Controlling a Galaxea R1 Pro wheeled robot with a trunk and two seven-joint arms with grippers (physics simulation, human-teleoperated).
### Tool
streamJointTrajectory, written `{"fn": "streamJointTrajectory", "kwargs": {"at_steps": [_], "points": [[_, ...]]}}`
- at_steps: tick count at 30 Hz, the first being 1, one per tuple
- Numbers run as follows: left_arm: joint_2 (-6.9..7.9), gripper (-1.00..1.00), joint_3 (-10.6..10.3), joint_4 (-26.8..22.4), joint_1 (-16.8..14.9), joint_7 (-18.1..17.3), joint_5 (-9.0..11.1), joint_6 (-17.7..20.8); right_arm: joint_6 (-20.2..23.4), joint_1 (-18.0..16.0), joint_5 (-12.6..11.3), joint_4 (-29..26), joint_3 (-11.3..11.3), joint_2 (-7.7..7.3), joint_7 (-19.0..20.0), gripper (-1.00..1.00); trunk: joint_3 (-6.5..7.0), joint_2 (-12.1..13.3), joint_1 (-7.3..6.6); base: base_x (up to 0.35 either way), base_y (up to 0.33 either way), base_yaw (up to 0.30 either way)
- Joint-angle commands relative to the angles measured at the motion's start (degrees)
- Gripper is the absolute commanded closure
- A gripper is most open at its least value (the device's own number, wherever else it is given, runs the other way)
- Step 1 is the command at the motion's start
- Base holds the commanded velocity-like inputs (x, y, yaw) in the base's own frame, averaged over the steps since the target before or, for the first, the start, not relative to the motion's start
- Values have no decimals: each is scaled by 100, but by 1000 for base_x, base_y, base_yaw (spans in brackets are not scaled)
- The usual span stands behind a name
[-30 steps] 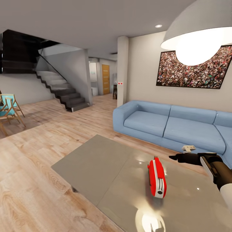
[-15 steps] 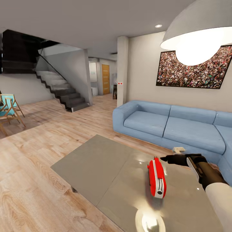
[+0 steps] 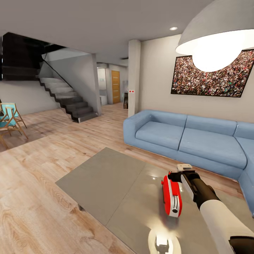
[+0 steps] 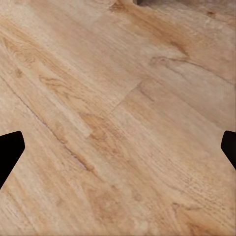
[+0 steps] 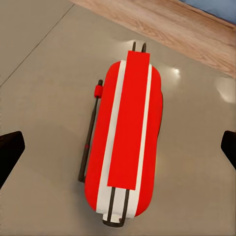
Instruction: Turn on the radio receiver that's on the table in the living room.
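Note:
The radio receiver (image 3: 171,194) is a glossy red box with white stripes, lying on the grey-beige table (image 3: 106,176) in the living room. My right gripper (image 3: 175,175) hovers just above the radio's far end, reaching in from the right. In the right wrist view the radio receiver (image 5: 129,142) lies lengthwise below the right gripper (image 5: 120,147), with a thin black antenna along one side. The fingertips (image 5: 11,150) stand far apart at the picture's edges, open and holding nothing. My left gripper (image 4: 120,147) is open over bare wood floor (image 4: 118,98).
A small white-grey flat piece is part of my right gripper. The blue sofa (image 3: 183,137) stands behind the table, a grey dome lamp (image 3: 218,35) hangs overhead, and a crowd picture (image 3: 211,76) is on the wall. Stairs (image 3: 67,98) and a chair (image 3: 8,118) are far left.
My right arm has swung left across the table, from right of the radio to just above the radio's far end. The radio has not moved.

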Motion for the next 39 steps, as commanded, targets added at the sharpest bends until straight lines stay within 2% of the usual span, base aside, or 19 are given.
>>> {"fn": "streamJointTrajectory", "kwargs": {"at_steps": [1, 7, 10, 14, 15, 16, 19, 22, 27, 39], "points": [[1, -100, 0, 0, 0, 1, 0, 0, 0, 0, -2, -1, -1, 0, 1, -100, 0, 0, 0, 0, 0, 0], [0, -100, -5, 0, 0, 1, 0, 0, 0, 0, -27, 0, -26, 1, 27, -100, 0, 0, 0, 0, 0, 0], [2, -100, -2, 0, 0, 0, 0, 0, -10, 0, -38, 3, -122, 1, 44, -100, 0, 0, 0, 0, 0, 0], [3, -100, -1, 0, -1, 3, 0, 0, -15, 0, -64, 10, -434, 1, 52, -100, 0, 0, 0, 0, 0, 0], [3, -100, -1, 0, -2, 2, 0, 0, -16, 0, -101, 11, -596, 1, 53, -100, 0, 0, 0, 0, 0, 0], [3, -100, -1, 0, 0, 1, 0, 0, -17, 0, -123, 11, -668, 1, 54, -100, 0, 0, 0, 0, 0, 0], [3, -100, -1, 0, 2, 1, 0, 0, -24, 0, -183, 14, -846, 1, 50, -100, 0, 0, 0, 0, 0, 0], [3, -100, -1, 0, 3, 3, 0, 0, -32, 0, -181, 13, -923, 1, 43, -100, 0, 0, 0, 0, 0, 0], [3, -100, 0, 0, 2, 3, 0, 0, -38, 0, -153, 13, -988, -6, 30, -100, 0, 0, 0, 0, 0, 0], [3, -100, 0, 0, 0, 2, 0, 0, -46, 0, -124, 13, -959, -8, -32, -100, 0, 0, 0, 0, 0, 0]]}}
